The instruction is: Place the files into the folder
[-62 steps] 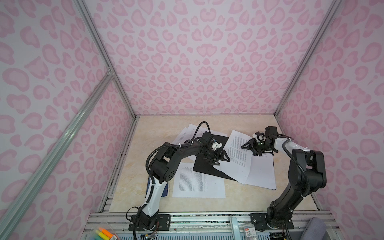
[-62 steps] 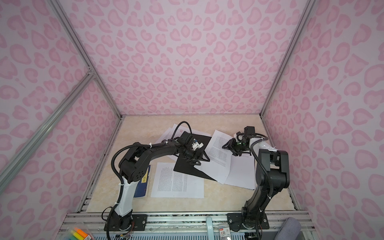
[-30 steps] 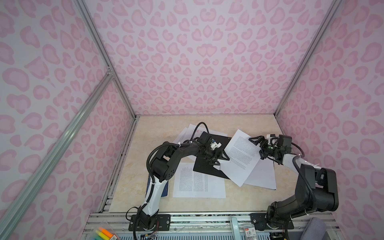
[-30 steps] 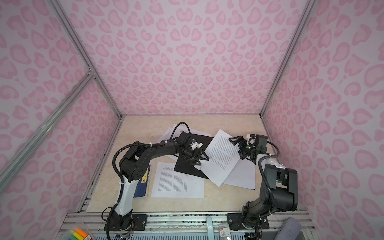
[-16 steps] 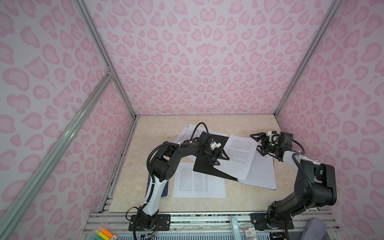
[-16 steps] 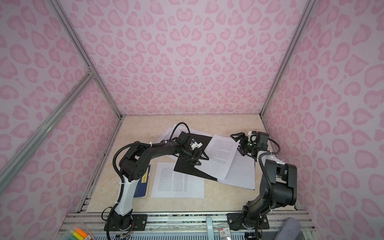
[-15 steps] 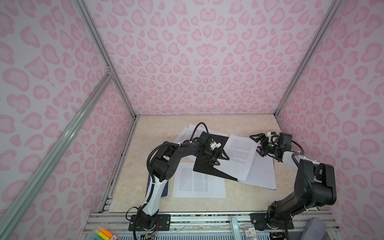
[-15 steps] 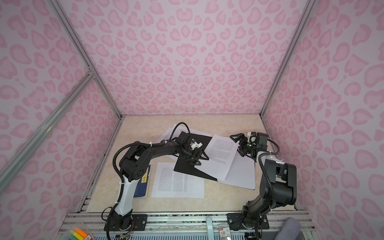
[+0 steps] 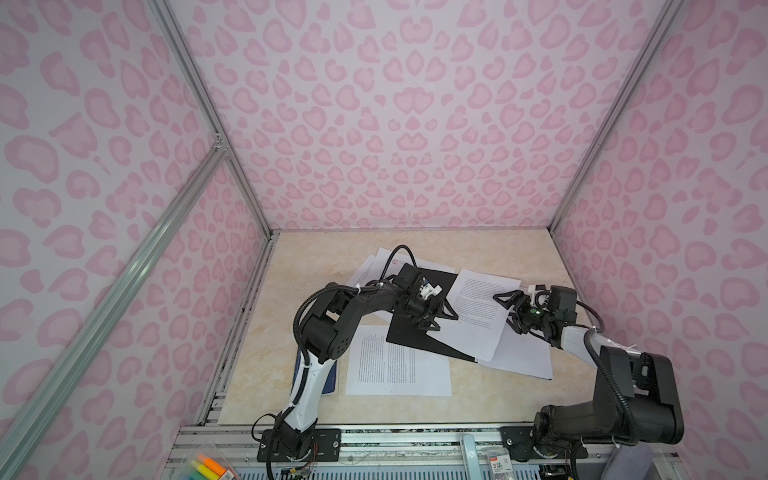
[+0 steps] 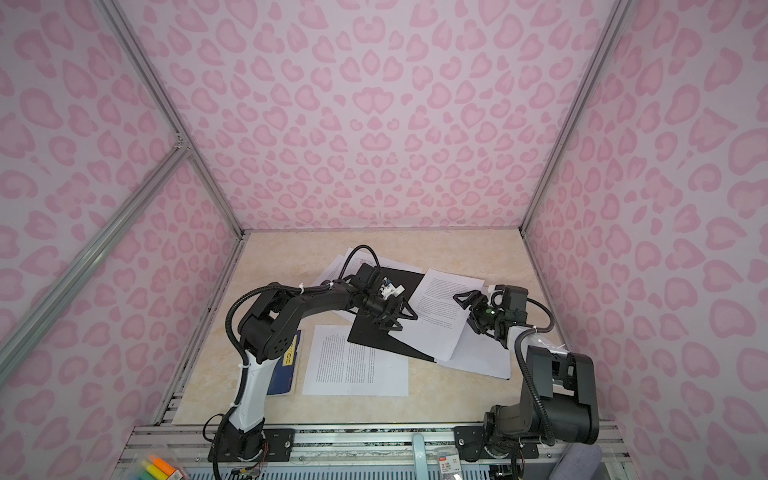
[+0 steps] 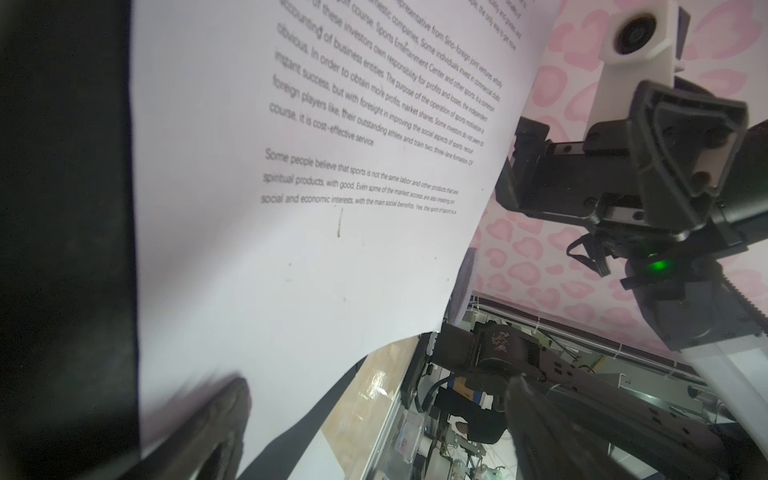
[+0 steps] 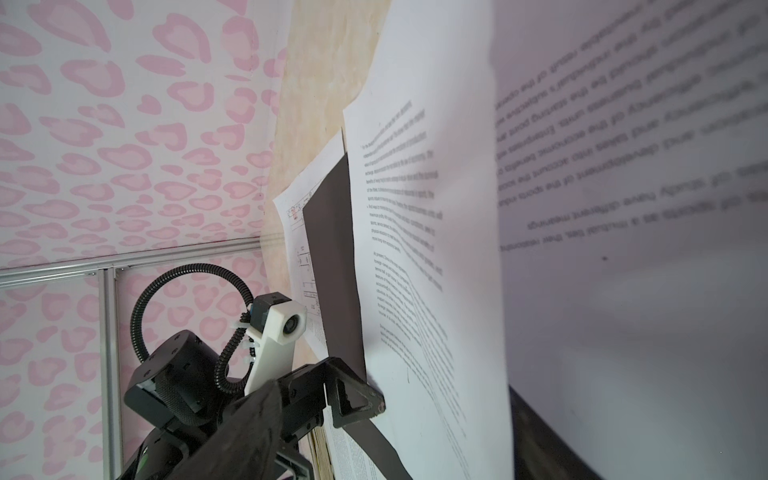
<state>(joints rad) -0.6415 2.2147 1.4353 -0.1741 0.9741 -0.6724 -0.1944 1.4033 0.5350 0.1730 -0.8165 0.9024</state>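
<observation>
The folder [image 9: 409,337] [image 10: 370,337] lies open in mid-table, black inside up. One of the files, a printed sheet [image 9: 478,316] [image 10: 440,311], rests half on its right part and over another sheet [image 9: 525,359]. My left gripper [image 9: 440,321] [image 10: 401,321] is open, one finger [image 12: 353,395] down at that sheet's left edge on the black folder [image 12: 332,249]. My right gripper [image 9: 509,312] [image 10: 469,312] is open, its jaws either side of the sheet's raised right edge [image 12: 424,270]. More files lie in front [image 9: 399,365] and at the back left [image 9: 372,266].
A dark blue book [image 10: 286,365] with a yellow label lies under the left arm near the front left. Pink patterned walls close in three sides. The metal base rail [image 9: 415,436] runs along the front, with a box of highlighters [image 9: 205,467] below it.
The top sheet, tilted up a second ago, has sunk back a little, its right edge still raised. The right gripper followed its edge and its jaws opened wider. The left arm has not moved.
</observation>
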